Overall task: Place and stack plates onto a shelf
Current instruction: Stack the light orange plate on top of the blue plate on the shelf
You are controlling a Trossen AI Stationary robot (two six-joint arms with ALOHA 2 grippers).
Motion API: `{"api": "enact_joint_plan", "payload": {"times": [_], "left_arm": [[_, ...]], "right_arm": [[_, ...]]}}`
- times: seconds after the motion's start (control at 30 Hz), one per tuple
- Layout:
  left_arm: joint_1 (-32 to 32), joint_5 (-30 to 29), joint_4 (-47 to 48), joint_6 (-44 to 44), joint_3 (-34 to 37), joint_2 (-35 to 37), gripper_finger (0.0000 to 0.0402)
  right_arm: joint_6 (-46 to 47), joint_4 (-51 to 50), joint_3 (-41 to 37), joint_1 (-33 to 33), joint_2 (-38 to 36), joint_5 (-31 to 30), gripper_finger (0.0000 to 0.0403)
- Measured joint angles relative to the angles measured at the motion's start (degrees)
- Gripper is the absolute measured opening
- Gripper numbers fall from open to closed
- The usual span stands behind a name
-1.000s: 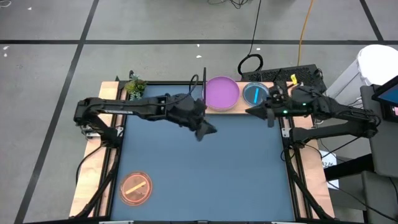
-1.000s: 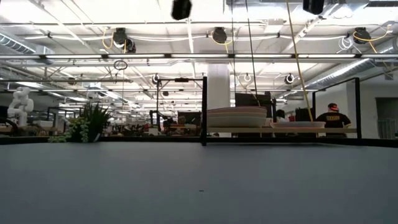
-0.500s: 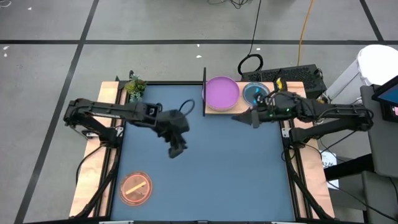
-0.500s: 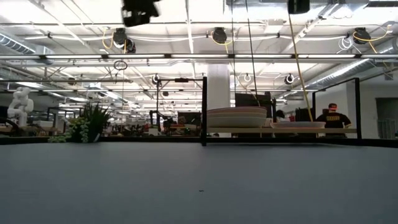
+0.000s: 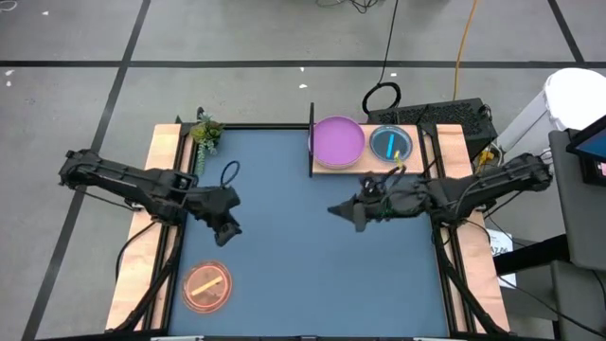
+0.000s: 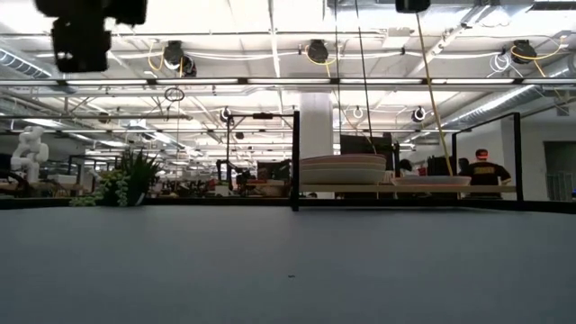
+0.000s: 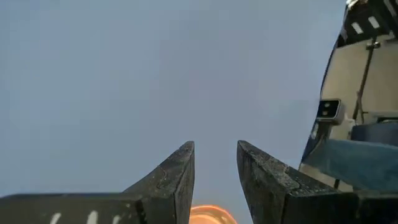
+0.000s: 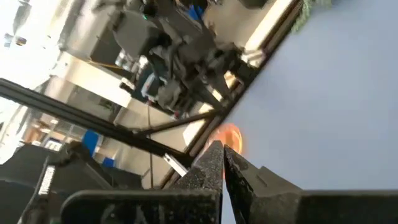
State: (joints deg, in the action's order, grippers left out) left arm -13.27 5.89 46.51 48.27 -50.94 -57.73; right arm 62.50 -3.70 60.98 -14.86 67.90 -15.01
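Note:
An orange translucent dish (image 5: 207, 287) lies flat on the dark blue mat near the front left corner. It also shows in the wrist views (image 7: 211, 215) (image 8: 229, 136). My left gripper (image 5: 227, 232) (image 7: 216, 152) hangs above the mat, just beyond the dish, open and with nothing in it. My right gripper (image 5: 345, 212) (image 8: 219, 150) hovers shut and empty over the mat's middle, in front of the shelf (image 5: 367, 164). On the shelf rest a purple plate (image 5: 338, 140), the top of a stack (image 6: 342, 169), and a cyan dish (image 5: 389, 143).
The shelf's thin black upright panel (image 5: 311, 142) (image 6: 294, 162) stands at its left end. A small green plant (image 5: 205, 133) (image 6: 126, 180) sits at the table's far left corner. The mat (image 5: 312, 275) lies bare between the arms. A person (image 6: 481, 171) shows in the room behind.
My left gripper has swung away from the shelf toward the table's left and near edges, sinking and tipping downward toward the orange dish. My right gripper has left the shelf's front and moved out over the mat's middle, rolling as it went. Neither has opened or shut.

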Motion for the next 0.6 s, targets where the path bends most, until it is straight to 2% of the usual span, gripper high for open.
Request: {"api": "enact_joint_plan", "payload": {"times": [0.17,0.37,0.47,0.6], "left_arm": [[-4.0,0.1,0.6,3.7,6.2,4.6,0.0124],[-10.1,1.6,2.3,4.0,9.6,4.9,0.0134],[-13.3,2.1,3.1,3.8,10.8,4.3,0.0172],[-16.4,2.1,5.5,3.9,11.6,3.6,0.0242]], "right_arm": [[2.0,3.7,0.0,-1.8,3.7,0.1,0.0000],[3.1,6.2,0.0,-3.0,6.3,-0.1,0.0000],[3.5,6.2,0.0,-3.4,7.0,0.0,0.0000],[3.9,6.1,0.0,-4.0,7.2,-0.2,0.0000]]}}
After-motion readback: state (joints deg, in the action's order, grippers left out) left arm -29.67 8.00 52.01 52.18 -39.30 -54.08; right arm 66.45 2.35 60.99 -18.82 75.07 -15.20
